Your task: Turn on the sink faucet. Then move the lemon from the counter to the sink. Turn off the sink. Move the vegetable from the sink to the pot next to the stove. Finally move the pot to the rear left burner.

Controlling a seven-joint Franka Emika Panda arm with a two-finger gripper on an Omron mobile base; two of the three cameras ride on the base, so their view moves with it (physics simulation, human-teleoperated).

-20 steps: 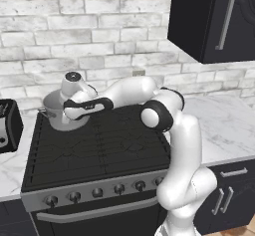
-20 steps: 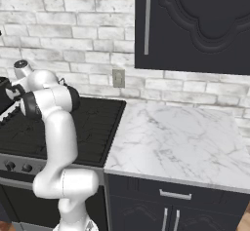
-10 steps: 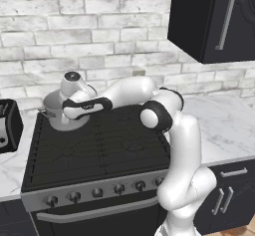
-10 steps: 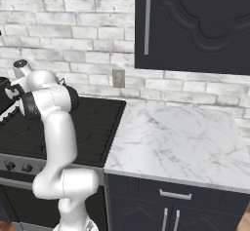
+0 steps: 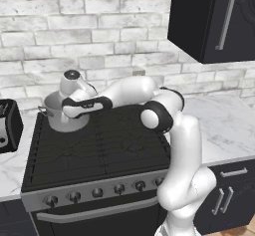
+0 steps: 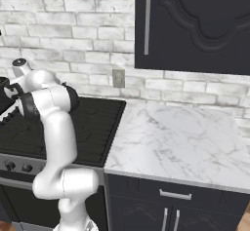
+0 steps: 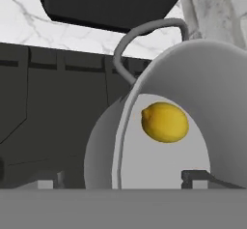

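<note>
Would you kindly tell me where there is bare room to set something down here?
The white marble counter right of the black stove looks bare, as do the front burners. The rear left corner is crowded by the round grey steel pot and the gripper.

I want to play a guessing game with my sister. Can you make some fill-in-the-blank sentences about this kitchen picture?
1. The yellow lemon lies inside the ____.
2. The pot stands on the black ____.
3. On the stove, the pot sits at the rear ____ corner.
4. The wall behind the stove is made of pale ____.

Missing words: pot; stove; left; bricks
</note>
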